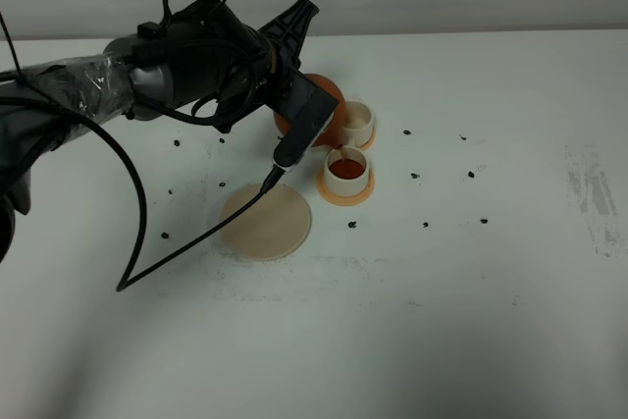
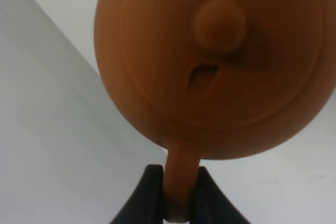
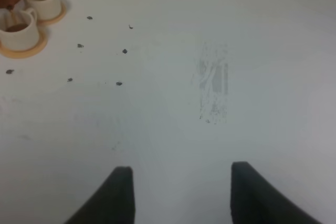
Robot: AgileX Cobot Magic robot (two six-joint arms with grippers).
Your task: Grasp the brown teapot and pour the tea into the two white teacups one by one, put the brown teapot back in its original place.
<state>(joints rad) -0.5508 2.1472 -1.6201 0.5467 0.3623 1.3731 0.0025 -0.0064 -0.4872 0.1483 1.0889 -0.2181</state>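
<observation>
My left gripper (image 2: pixel 179 195) is shut on the straight handle of the brown teapot (image 2: pixel 215 61), which fills the left wrist view. In the high view the teapot (image 1: pixel 330 105) is tilted, and a thin stream of tea falls into the nearer white teacup (image 1: pixel 345 168), which holds reddish tea. The farther white teacup (image 1: pixel 356 122) stands just behind it, partly hidden by the teapot. The pale beige disc (image 1: pixel 265 222) lies bare to the left of the cups. My right gripper (image 3: pixel 181 192) is open and empty over bare table, far from both cups (image 3: pixel 20 30).
Each cup stands on an orange coaster (image 1: pixel 345 191). Small dark specks (image 1: pixel 428 224) are scattered on the white table (image 1: pixel 471 321). A black cable (image 1: pixel 137 203) hangs from the left arm down to the table near the beige disc. A grey scuff mark (image 3: pixel 212 80) lies ahead of the right gripper.
</observation>
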